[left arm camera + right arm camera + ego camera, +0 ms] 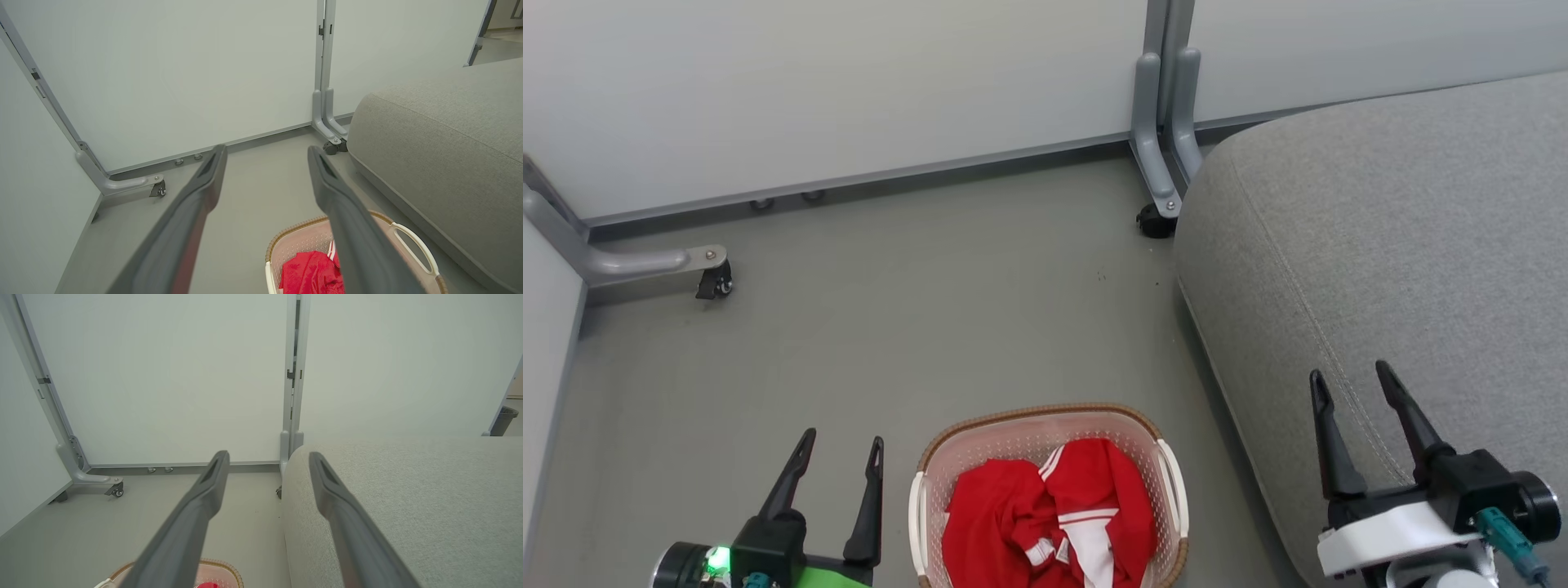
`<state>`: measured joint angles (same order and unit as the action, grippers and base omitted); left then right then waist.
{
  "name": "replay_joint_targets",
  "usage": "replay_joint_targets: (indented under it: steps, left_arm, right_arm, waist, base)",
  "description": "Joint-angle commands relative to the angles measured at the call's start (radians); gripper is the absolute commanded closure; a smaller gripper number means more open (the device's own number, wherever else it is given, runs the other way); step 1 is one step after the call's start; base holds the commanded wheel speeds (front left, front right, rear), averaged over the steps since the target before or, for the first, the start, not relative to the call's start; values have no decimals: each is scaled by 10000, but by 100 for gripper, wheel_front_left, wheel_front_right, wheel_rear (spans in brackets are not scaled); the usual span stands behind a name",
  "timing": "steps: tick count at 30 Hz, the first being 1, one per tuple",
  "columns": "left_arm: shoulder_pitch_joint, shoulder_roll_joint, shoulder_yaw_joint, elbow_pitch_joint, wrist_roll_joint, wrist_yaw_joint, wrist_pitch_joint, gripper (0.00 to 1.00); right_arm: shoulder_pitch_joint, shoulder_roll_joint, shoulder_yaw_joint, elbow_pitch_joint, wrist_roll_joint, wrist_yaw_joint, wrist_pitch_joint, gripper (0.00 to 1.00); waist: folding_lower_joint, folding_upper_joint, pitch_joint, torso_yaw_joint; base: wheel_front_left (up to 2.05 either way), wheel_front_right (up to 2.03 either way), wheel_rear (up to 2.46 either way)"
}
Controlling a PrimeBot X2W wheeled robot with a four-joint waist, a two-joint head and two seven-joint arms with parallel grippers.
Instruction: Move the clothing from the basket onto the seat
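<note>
The cream basket (1168,482) with a brown rim stands on the floor at the bottom middle of the head view, holding crumpled red clothing (1013,514) with white stripes. To its right rises the large grey seat (1388,245). My left gripper (841,441) hangs open and empty left of the basket. Over the seat's front edge my right gripper (1352,377) is open and empty too. The left wrist view looks past the open fingers (204,183) to the basket (408,241), the clothing (306,271) and the seat (441,147). In the right wrist view the basket (220,571) lies low, the seat (408,490) to the right.
White partition panels (849,82) on grey legs with castors (715,282) close off the back and left. A second castor foot (1156,219) stands by the seat's far corner. Grey floor (931,310) stretches between the basket and the panels.
</note>
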<state>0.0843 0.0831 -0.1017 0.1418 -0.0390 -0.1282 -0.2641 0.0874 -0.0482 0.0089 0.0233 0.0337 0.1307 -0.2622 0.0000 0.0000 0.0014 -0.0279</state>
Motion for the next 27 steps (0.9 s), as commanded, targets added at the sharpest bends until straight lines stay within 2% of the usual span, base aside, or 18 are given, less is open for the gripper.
replay_joint_targets:
  steps: [1, 8, 14, 22, 27]
  left_arm:
    - [-288, 124, -170, 194, -91, -39, -1, 0]
    - [-1508, 887, -1691, 1616, -755, -37, -1, 0]
    - [-3255, 1561, -3088, 3149, -1080, -38, -1, 0]
    - [-5849, 2389, -4954, 5382, -145, -37, -1, 0]
    - [-7220, 2343, -5755, 6839, 481, -37, 147, 0]
  right_arm:
    - [-257, -35, -110, -161, 84, 1, -41, 0]
    - [-1085, -32, -578, -699, 160, 1, -39, 0]
    - [-1946, -29, -663, -1342, 247, 1, -38, 0]
    - [-2956, -26, -424, -2179, 512, 1, -39, 0]
    - [-3356, -21, -350, -2514, 678, 1, -38, 0]
  waist:
    - [0, 0, 432, -206]
    - [0, 0, 1823, -775]
    - [0, 0, 3345, -1252]
    - [0, 0, 5393, -1887]
    - [0, 0, 6513, -2216]
  base:
    - [0, 0, 0]
    - [0, 0, 0]
    - [0, 0, 0]
    - [0, 0, 0]
    - [0, 0, 0]
